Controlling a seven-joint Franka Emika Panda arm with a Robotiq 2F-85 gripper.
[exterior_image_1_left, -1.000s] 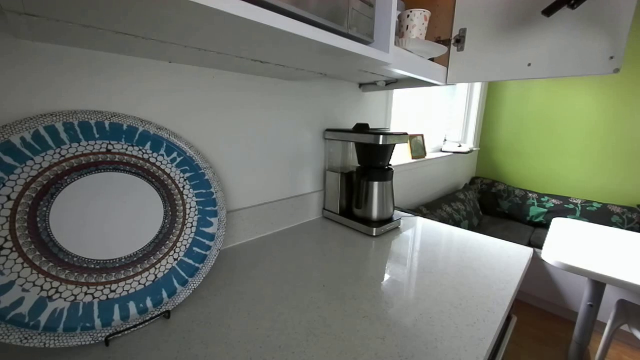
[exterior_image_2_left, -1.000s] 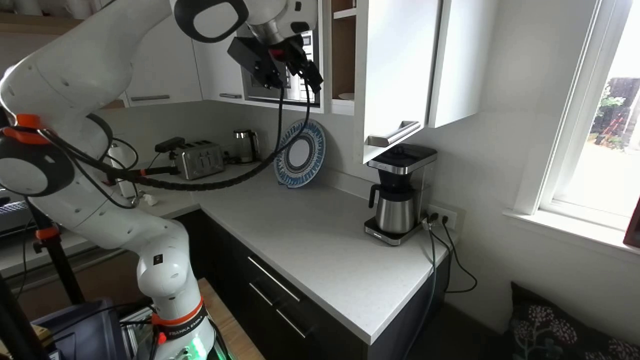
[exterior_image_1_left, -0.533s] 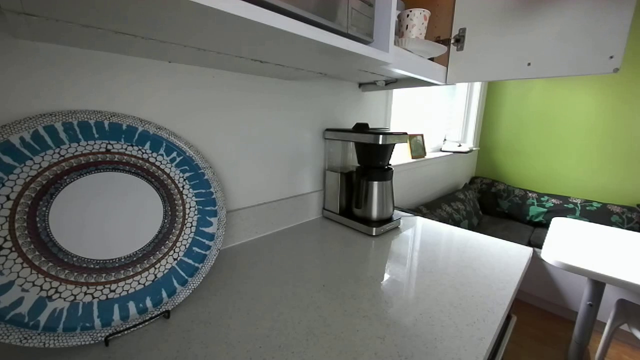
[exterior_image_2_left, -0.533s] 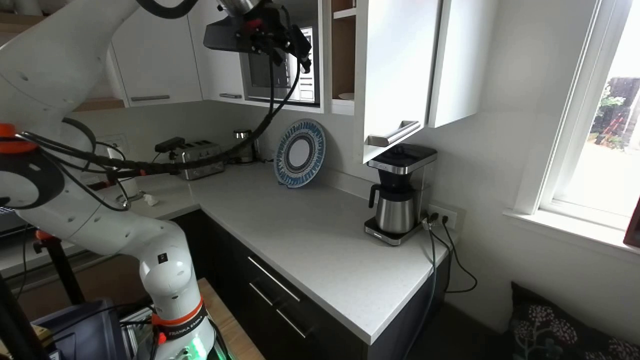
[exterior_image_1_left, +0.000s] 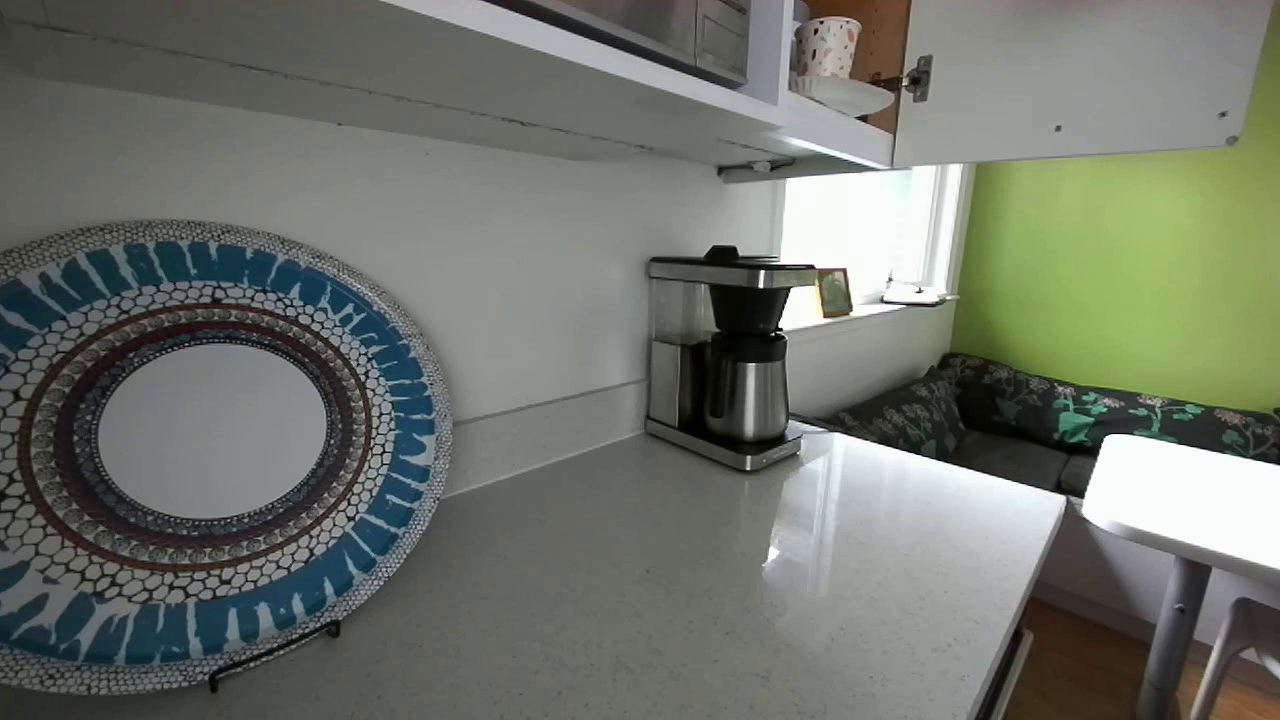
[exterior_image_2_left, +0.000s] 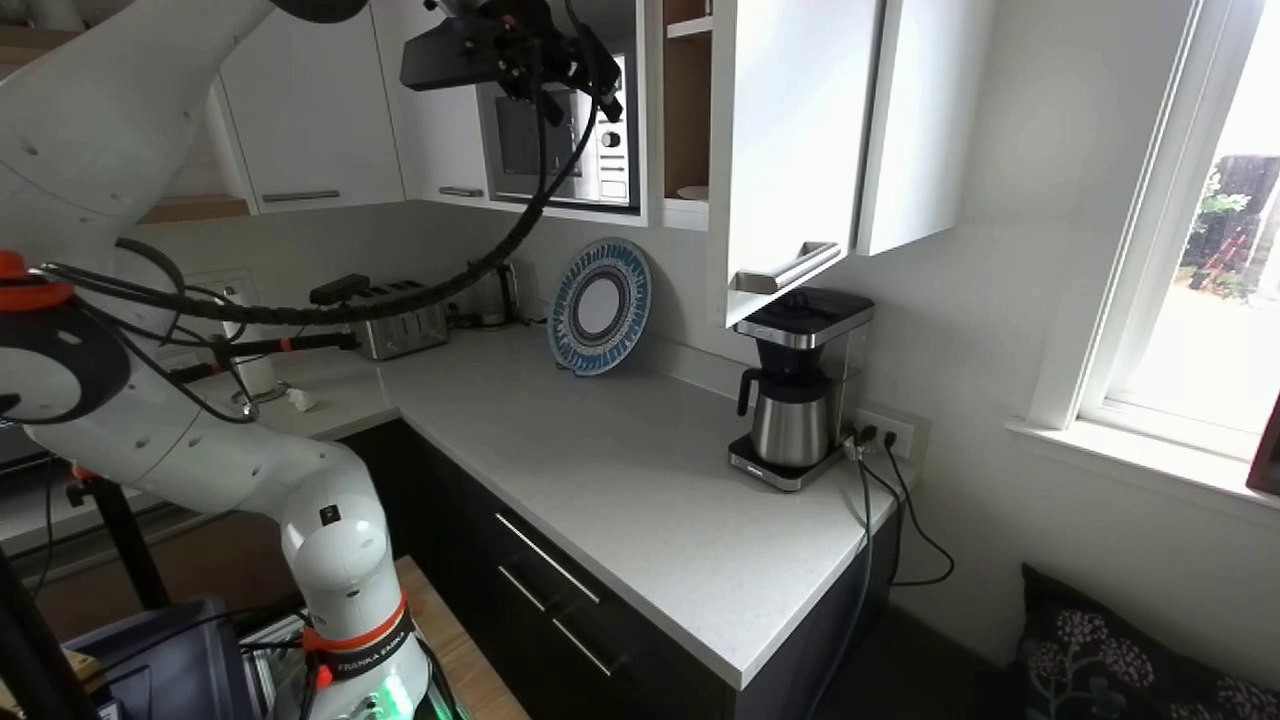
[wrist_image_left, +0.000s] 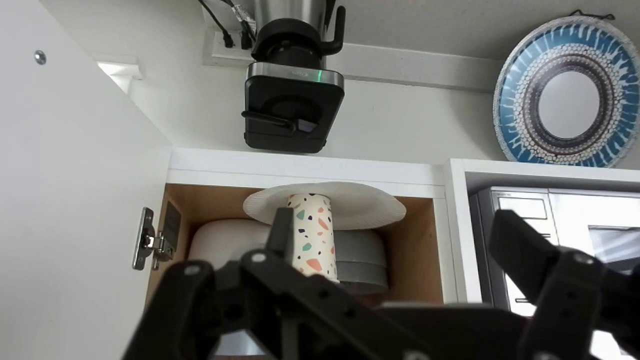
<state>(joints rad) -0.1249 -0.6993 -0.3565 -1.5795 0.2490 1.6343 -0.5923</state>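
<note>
One cream cup (wrist_image_left: 315, 232), flecked orange, green and navy, upright on white plate (wrist_image_left: 367, 206), far side of wide-parted gripper (wrist_image_left: 395, 219).

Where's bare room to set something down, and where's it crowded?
Bare: the counter between the patterned blue plate and the coffee maker, running out to the front edge. Crowded: the open cabinet, where a speckled cup, white plate and gray dishes sit close together.

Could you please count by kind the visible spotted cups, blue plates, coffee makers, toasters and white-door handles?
Spotted cup: 1 (whether nested, I cannot tell)
Blue plate: 1
Coffee maker: 1
Toaster: 1
White-door handles: 3
Total: 7
</note>
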